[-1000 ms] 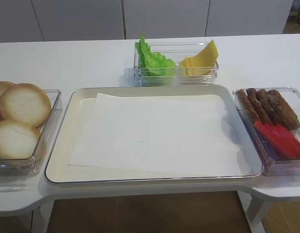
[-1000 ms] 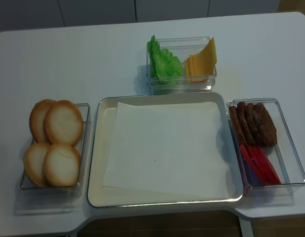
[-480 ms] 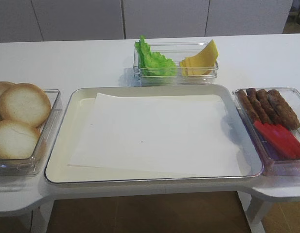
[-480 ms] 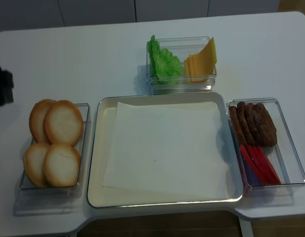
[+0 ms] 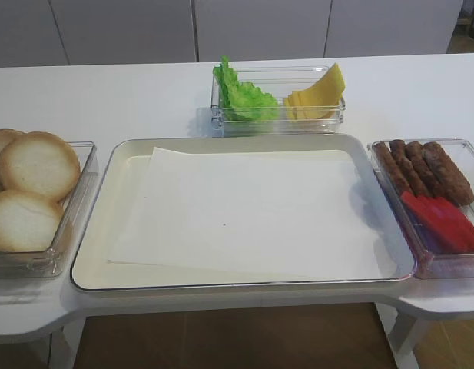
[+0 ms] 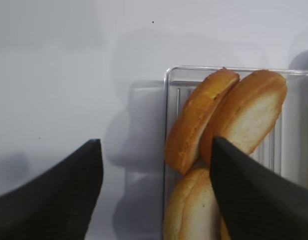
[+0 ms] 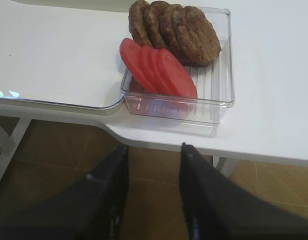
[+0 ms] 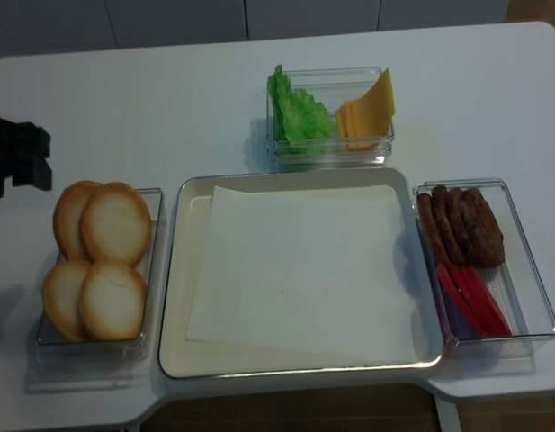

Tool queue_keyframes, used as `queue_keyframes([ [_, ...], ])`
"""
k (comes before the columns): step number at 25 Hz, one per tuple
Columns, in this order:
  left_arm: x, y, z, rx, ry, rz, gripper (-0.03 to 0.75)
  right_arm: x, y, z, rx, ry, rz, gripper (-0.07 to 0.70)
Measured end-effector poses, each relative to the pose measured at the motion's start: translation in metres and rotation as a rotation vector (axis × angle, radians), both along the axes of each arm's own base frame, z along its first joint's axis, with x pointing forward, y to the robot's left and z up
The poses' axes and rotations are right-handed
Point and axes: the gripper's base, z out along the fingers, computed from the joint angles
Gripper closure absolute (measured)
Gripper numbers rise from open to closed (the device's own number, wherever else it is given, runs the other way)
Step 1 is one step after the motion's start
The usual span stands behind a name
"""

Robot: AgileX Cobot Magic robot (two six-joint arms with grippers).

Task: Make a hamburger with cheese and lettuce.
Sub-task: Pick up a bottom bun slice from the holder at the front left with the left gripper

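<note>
Several bun halves with pale cream faces and brown rims lean in a clear tray at the left; they also show in the other high view. My left gripper is open and empty, over the tray's left edge and the buns; it shows as a dark shape left of the tray. The lettuce and the cheese share a clear box at the back. My right gripper is open and empty, just past the table's front edge.
A large cream tray lined with white paper lies in the middle. A clear tray at the right holds brown patties and red slices. The table's front edge runs just ahead of my right fingers.
My left gripper has come in from the left edge of the realsense view and moved right, towards the bun tray. The food has not moved.
</note>
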Motion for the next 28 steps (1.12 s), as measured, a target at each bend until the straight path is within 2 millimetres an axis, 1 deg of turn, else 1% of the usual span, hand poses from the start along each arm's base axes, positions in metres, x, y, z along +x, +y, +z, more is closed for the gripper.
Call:
queue_keyframes([
  [4,0.008,0.001,-0.008,0.016,-0.004,-0.033,0.218,0.0,0.0,0.0,0.0,0.0,0.0,0.35],
  [6,0.011,0.002,-0.009,0.034,-0.015,-0.067,0.233,0.0,0.0,0.0,0.0,0.0,0.0,0.351],
  [10,0.012,0.002,-0.01,0.066,-0.015,-0.142,0.283,0.0,0.0,0.0,0.0,0.0,0.0,0.351],
  [17,0.014,-0.004,-0.009,0.02,-0.035,-0.205,0.359,0.0,0.0,0.0,0.0,0.0,0.0,0.351],
  [21,0.015,-0.009,-0.008,-0.007,-0.059,-0.278,0.372,0.0,0.0,0.0,0.0,0.0,0.0,0.351],
  [25,0.015,-0.01,-0.009,-0.003,-0.059,-0.295,0.372,0.0,0.0,0.0,0.0,0.0,0.0,0.351],
  [28,0.018,-0.009,-0.014,-0.007,-0.043,-0.296,0.372,0.0,0.0,0.0,0.0,0.0,0.0,0.351],
])
